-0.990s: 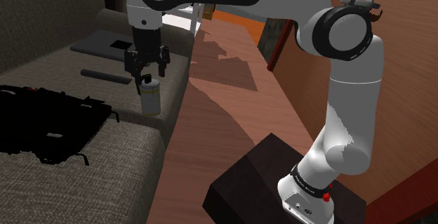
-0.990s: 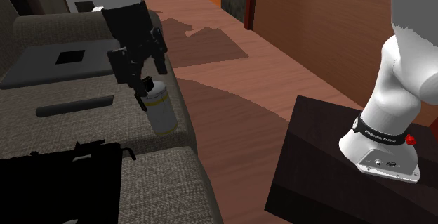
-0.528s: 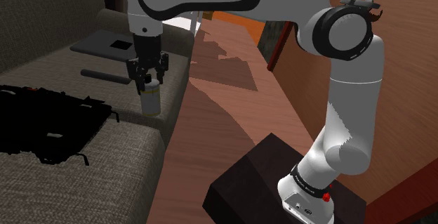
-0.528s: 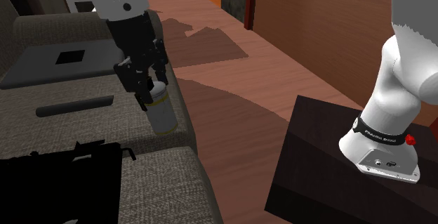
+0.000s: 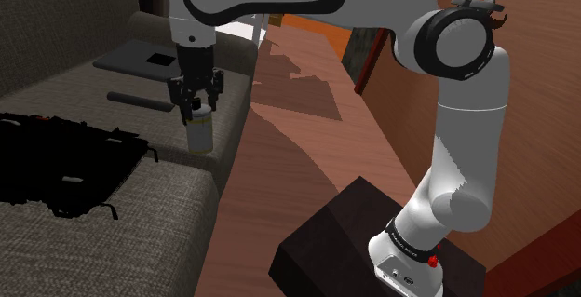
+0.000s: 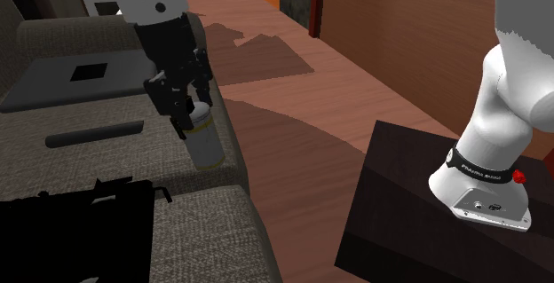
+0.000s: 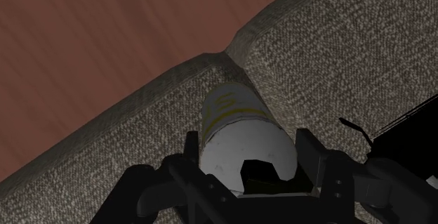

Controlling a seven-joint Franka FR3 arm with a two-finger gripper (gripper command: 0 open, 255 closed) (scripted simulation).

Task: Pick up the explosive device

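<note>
Your tool [image 5: 195, 111] clasps the top of the pale canister [image 5: 198, 137], upright at the sofa's [image 5: 158, 193] front edge.

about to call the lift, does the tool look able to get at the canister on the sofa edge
Probably yes: the tool sits over the white canister, a finger seemingly against each side of its top. It stands upright at the sofa cushion's edge with nothing crowding it.
</note>
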